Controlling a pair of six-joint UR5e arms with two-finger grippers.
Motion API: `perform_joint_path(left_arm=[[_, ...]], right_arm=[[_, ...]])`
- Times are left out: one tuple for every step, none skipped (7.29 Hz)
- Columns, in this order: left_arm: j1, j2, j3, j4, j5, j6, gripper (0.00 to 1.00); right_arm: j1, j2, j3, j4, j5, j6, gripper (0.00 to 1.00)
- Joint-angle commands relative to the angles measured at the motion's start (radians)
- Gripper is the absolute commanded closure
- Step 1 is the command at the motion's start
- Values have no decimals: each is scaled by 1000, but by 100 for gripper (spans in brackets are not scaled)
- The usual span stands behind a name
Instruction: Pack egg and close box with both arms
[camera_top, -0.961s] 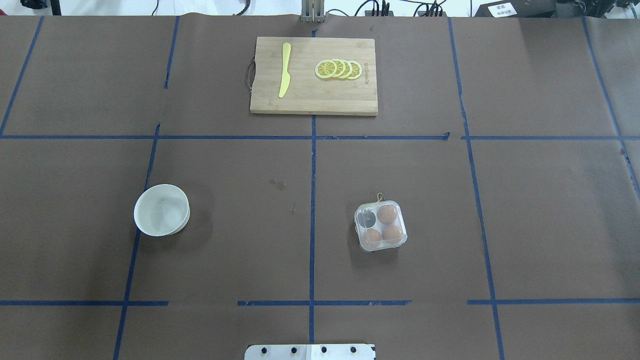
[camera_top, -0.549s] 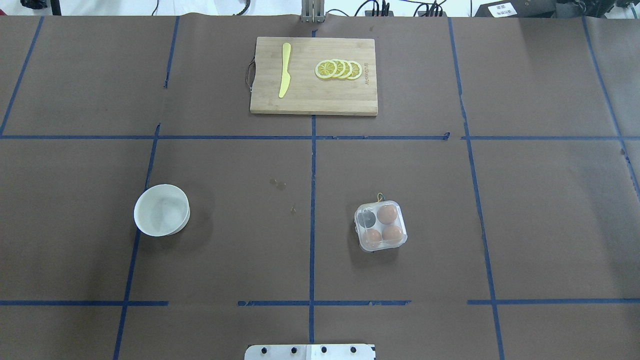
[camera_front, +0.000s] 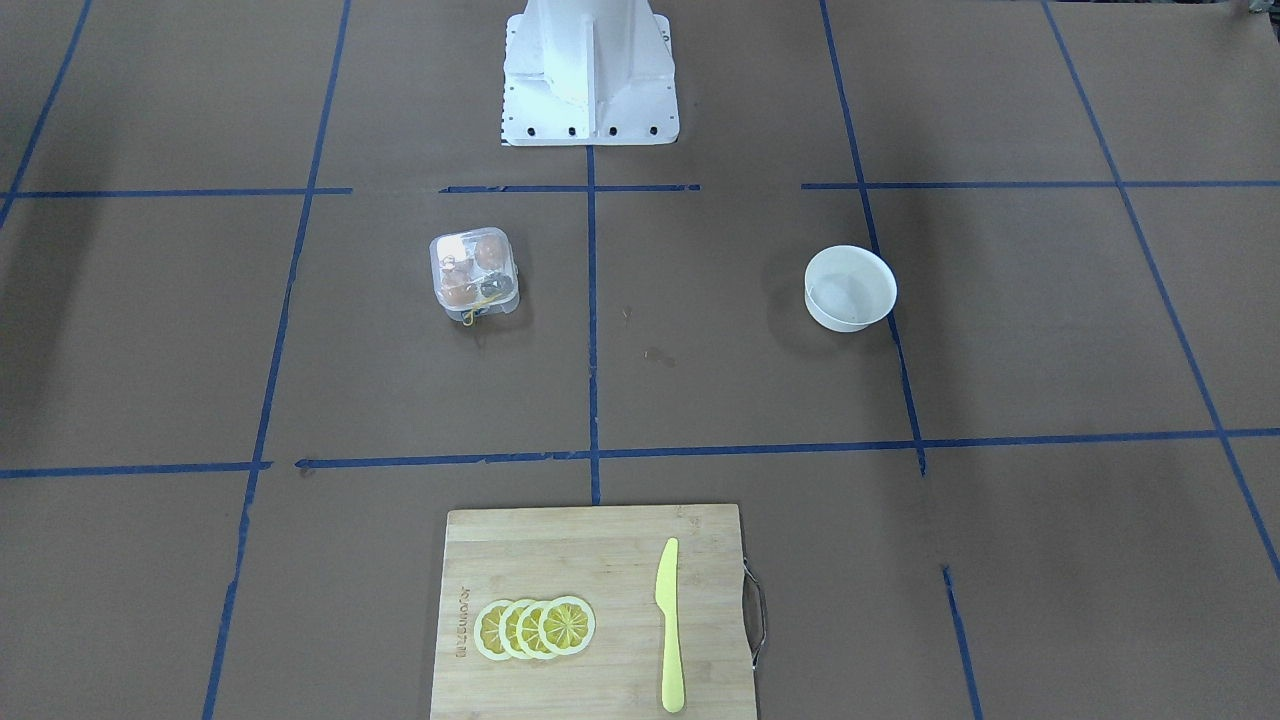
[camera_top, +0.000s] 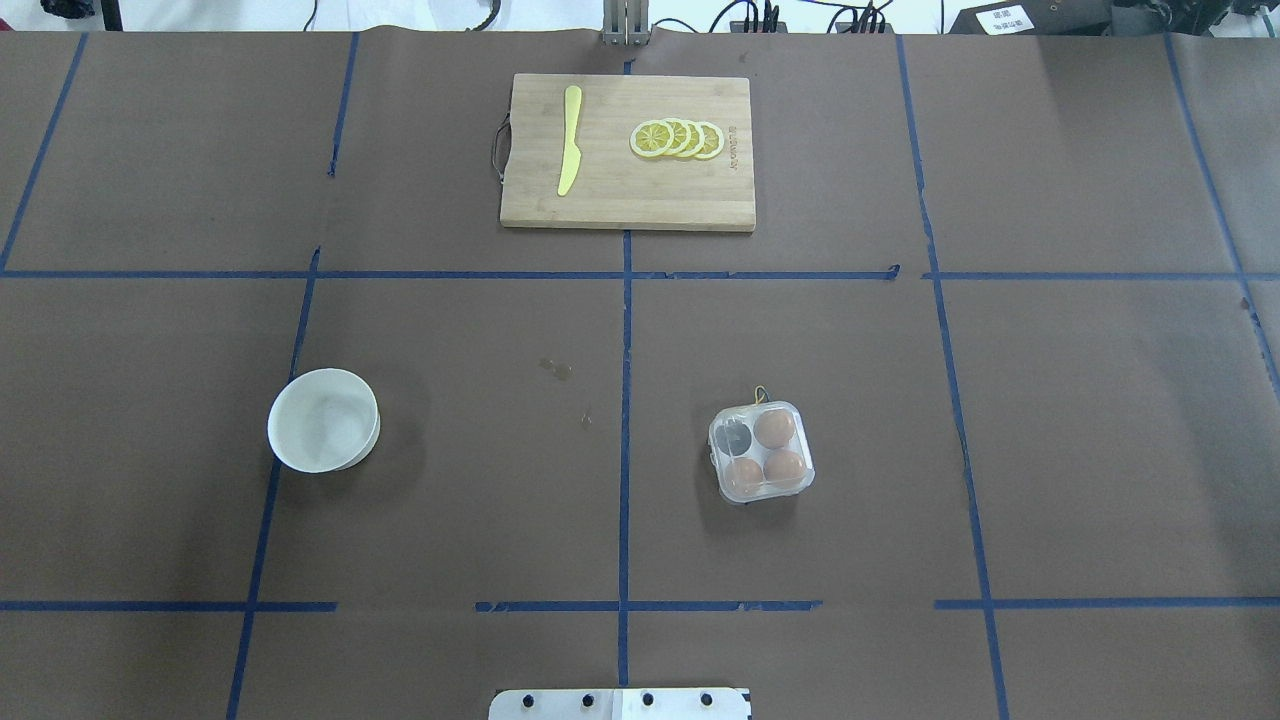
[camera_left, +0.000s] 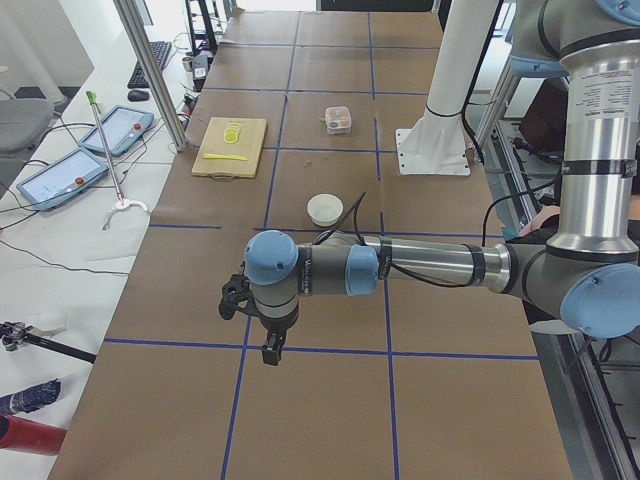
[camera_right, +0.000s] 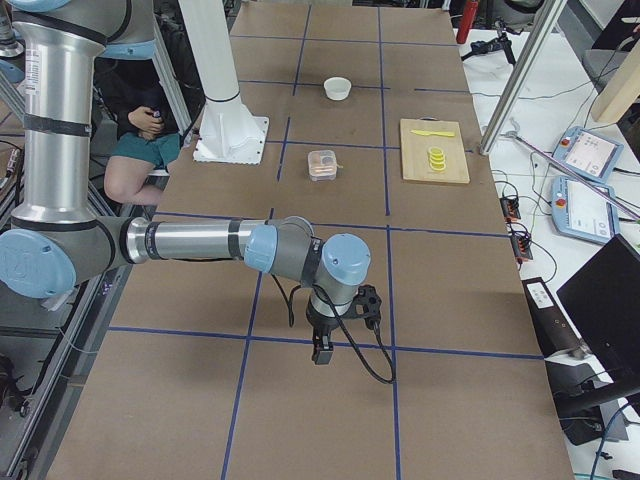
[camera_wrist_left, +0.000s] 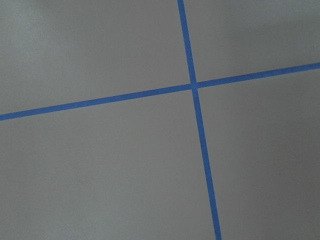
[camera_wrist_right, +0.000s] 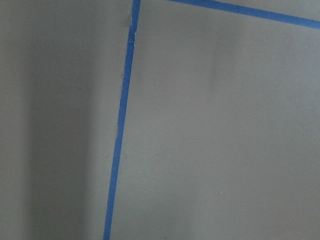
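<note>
You cannot tell whether the left gripper (camera_left: 268, 353) or right gripper (camera_right: 320, 353) is open, so reaching for the box (camera_top: 761, 452), near and right of centre with three eggs (camera_top: 775, 428) inside, could crush its thin lid.

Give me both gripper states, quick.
Left gripper: cannot tell, shown only in a side view.
Right gripper: cannot tell, shown only in a side view.
</note>
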Motion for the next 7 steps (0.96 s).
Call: perform_joint_path(left_arm=[[1,-4,8,-42,0,-3,0],[4,-2,20,-42,3,-1,0],[4,-4,21,-42,8,-1,0],[4,-1,21,-45,-1,0,0],[4,1,31,-46,0,-1,0],[4,1,34,-46,-2,0,0],[4,1,35,-46,-2,0,0]], right_arm=[[0,-2,1,63,-2,7,0],[0,-9,-2,114,-2,57,0],[-1,-9,-2,122,-2,91,0],[0,-9,0,126,-2,91,0],[0,-10,-3,134,0,91,0],[0,-12,-5,134,0,88,0],[-1,-12,-5,134,0,85,0]])
